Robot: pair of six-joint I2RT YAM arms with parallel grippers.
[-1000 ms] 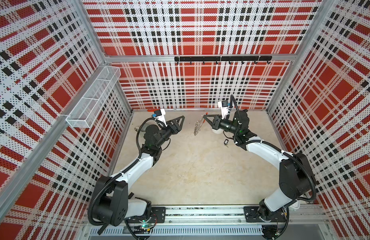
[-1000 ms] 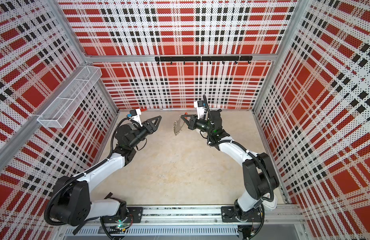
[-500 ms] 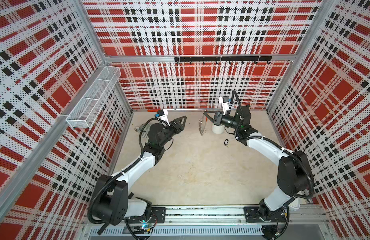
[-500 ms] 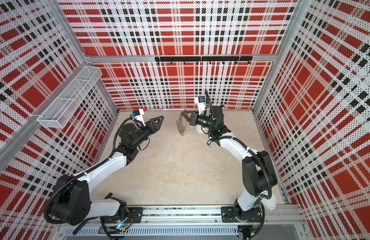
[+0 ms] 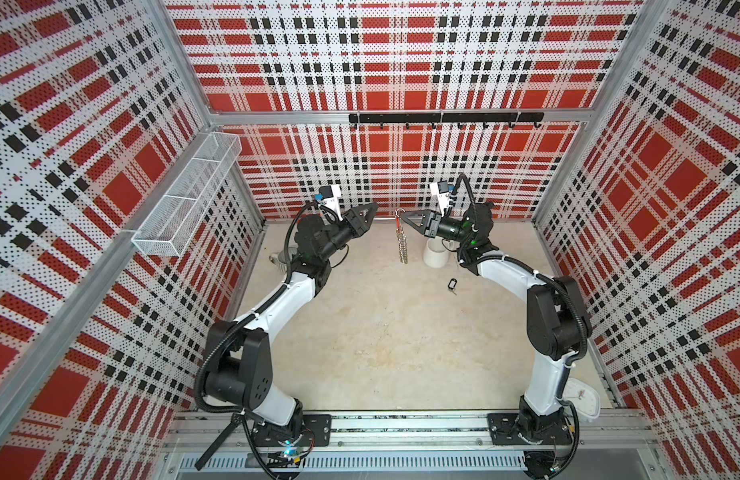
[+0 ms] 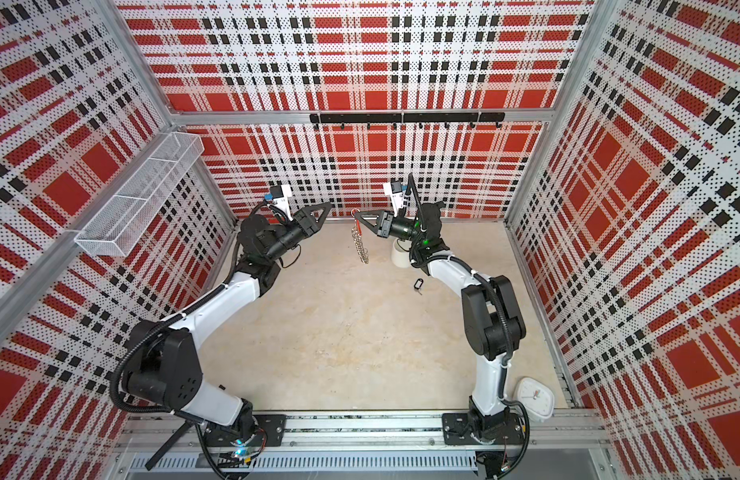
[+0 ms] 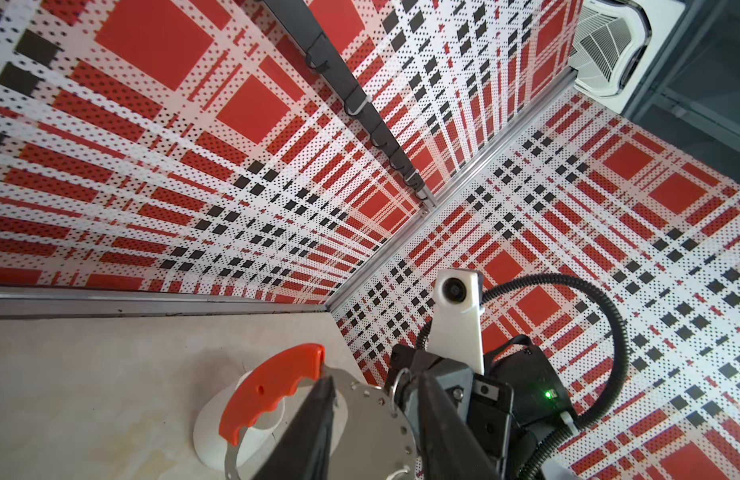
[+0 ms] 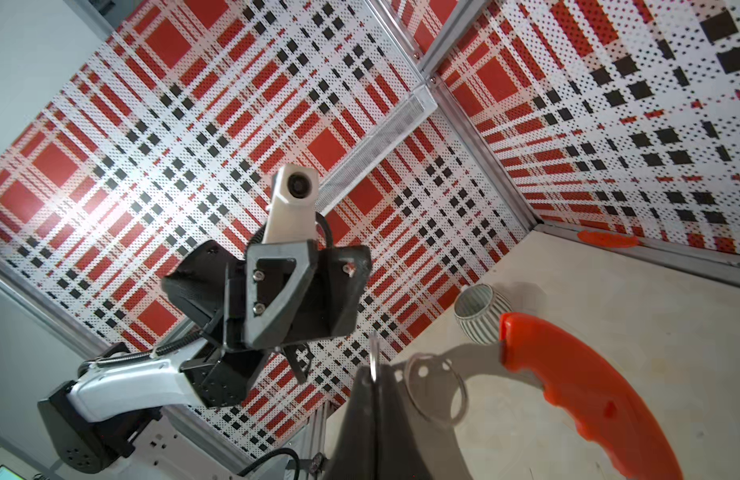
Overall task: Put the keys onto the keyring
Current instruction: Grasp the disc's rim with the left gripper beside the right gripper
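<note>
The keyring [image 5: 402,240] hangs edge-on above the floor near the back wall, also seen in the other top view [image 6: 362,245]. My right gripper [image 5: 402,215] is shut on its upper edge, and in the right wrist view the right gripper [image 8: 373,376] pinches a small wire ring beside the grey plate [image 8: 426,368] and orange section [image 8: 567,386]. Just left of the ring and apart from it, my left gripper [image 5: 374,206] is open. In the left wrist view the left gripper [image 7: 374,378] frames the keyring [image 7: 372,428]. The keys [image 5: 451,284] lie on the floor under the right arm.
A white cup [image 5: 435,258] stands to the right of the hanging ring. A striped cup [image 5: 281,259] sits under the left arm. A white clock [image 5: 582,399] lies at the front right. A wire basket [image 5: 189,195] hangs on the left wall and a hook rail [image 5: 443,118] on the back wall.
The right gripper raised the keyring and turned it until it hangs edge-on. The left gripper rose towards it and its jaws narrowed.
</note>
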